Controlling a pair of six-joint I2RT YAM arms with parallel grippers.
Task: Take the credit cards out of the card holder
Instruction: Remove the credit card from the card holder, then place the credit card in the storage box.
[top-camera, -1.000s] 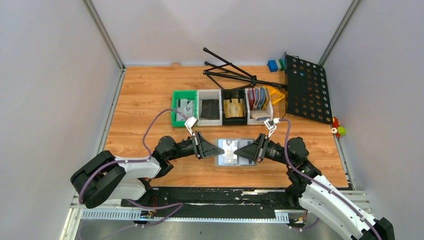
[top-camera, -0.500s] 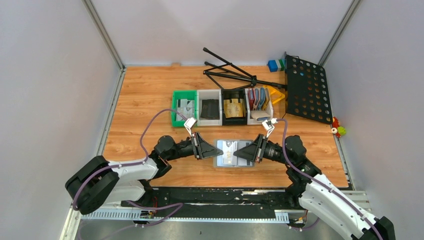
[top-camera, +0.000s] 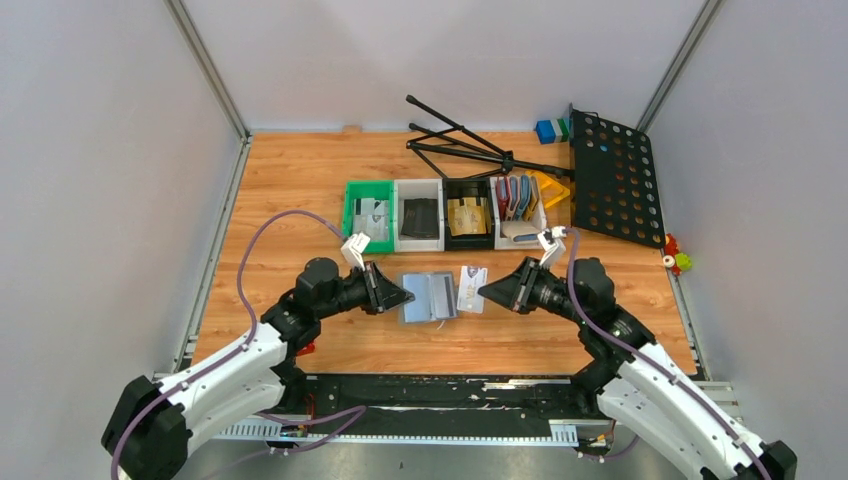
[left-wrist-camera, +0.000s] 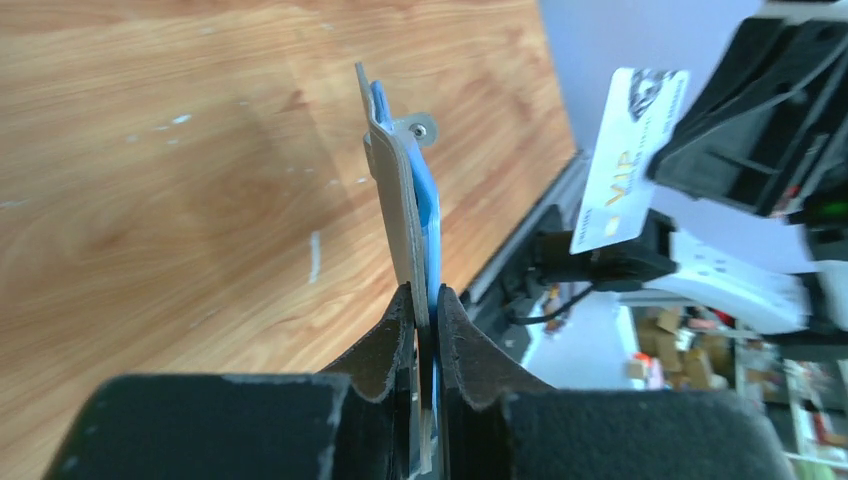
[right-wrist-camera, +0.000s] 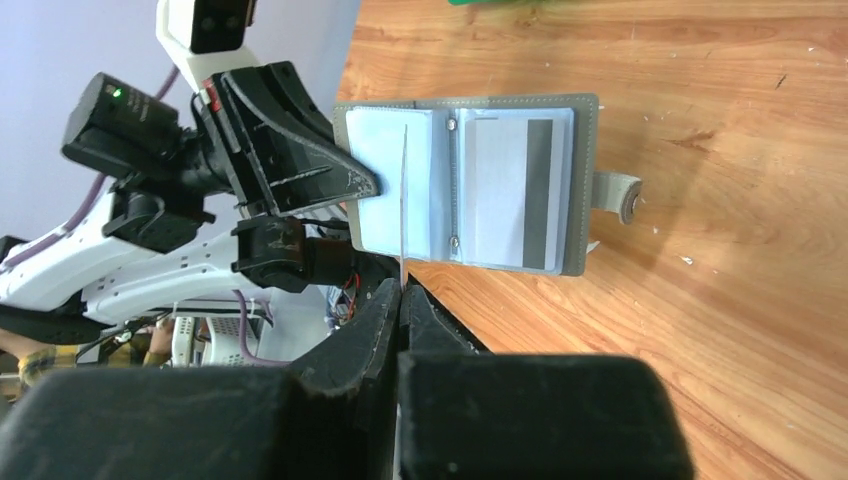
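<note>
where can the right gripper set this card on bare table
Bare wood: far left, between the green bin and the left rail. Also the strip between the card holder and the black base plate. Crowded: the bin row, the folded stand, and where the right gripper holds the card.

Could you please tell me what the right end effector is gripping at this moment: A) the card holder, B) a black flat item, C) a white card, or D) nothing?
C: the right end effector is shut on a white card held apart from the card holder, which the left end effector grips.
</note>
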